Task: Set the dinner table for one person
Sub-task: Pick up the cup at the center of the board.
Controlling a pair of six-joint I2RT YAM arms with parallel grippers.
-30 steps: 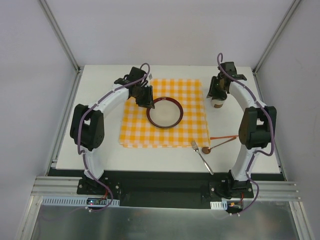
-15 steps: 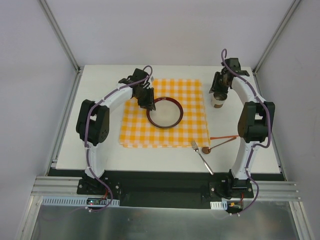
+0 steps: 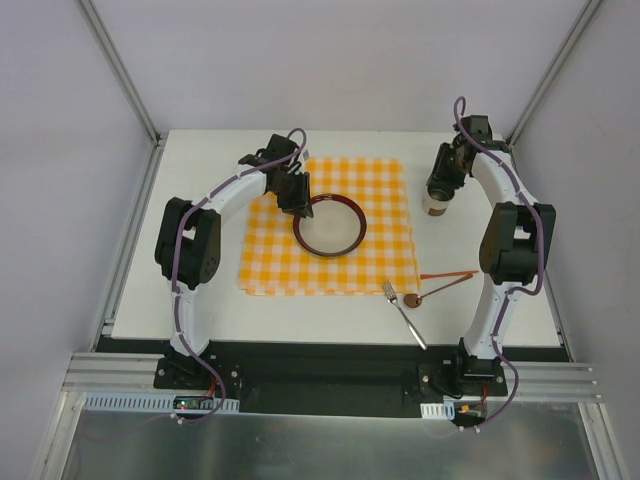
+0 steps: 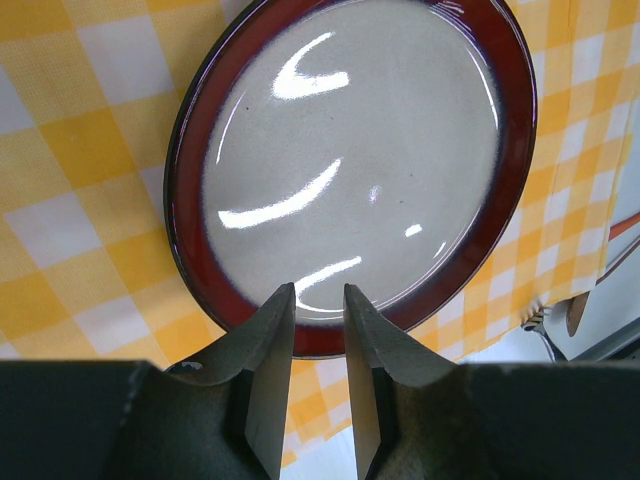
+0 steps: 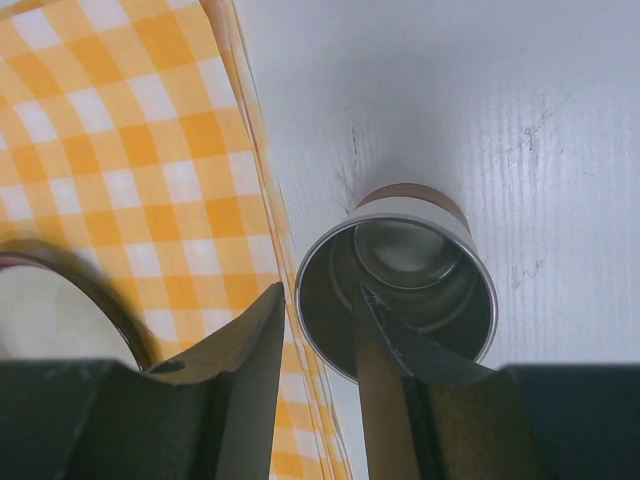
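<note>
- On the surface (image 3: 300, 315), atop the cloth (image 3: 385, 180): plate (image 4: 350, 160) lay as the setting's base; left gripper (image 4: 318, 292), narrowly parted, hung at its far-left rim.
- Right of cloth: cup (image 5: 405, 250) stood upright; right gripper (image 5: 318, 295) straddled its wall, spread.

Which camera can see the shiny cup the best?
The right wrist view: the cup sits big and close, and you see right down inside. The top view shows it tiny beside the checked cloth. The left wrist view misses it.

Both arms reach forward, left tool (image 4: 318, 290) and right tool (image 5: 320, 290) pointing down, jaws seemingly slightly parted.
</note>
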